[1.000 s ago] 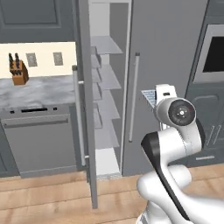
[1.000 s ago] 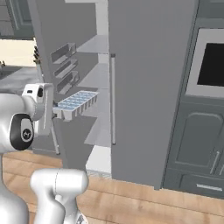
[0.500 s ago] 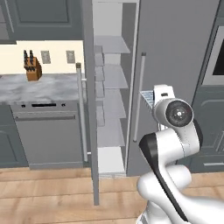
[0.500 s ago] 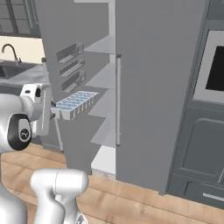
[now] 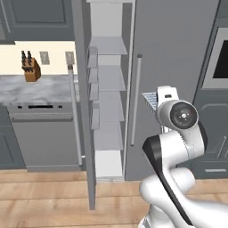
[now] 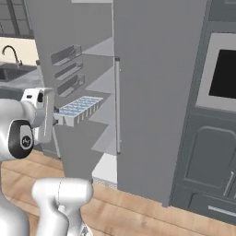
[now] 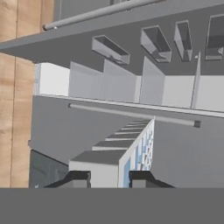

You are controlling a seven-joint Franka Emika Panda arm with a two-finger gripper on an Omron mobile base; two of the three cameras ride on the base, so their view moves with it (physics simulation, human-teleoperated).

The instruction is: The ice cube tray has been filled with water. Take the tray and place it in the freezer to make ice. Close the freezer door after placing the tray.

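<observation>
My gripper [image 6: 57,118] is shut on one end of the ice cube tray [image 6: 81,109], a white tray with pale-blue water cells [image 7: 136,154], held level in front of the fridge. In the hand view the tray [image 7: 114,154] runs away from the fingertips [image 7: 79,177]. In the left base view a corner of the tray [image 5: 149,99] shows past the wrist, in front of the wider door. The freezer [image 5: 109,102] stands open to the tray's left, its pale shelves bare. The freezer door [image 5: 83,111] is swung wide, with small bins [image 6: 68,69] on its inner face.
The wider grey fridge door [image 6: 156,92] with its vertical handle [image 6: 117,106] stands shut right of the tray. A wall oven [image 6: 225,73] is further right. A counter with a knife block [image 5: 31,70] and a dishwasher [image 5: 42,133] lie left.
The whole picture has shifted in both base views, so the camera has moved with the base. The tray stays in the gripper, held the same way.
</observation>
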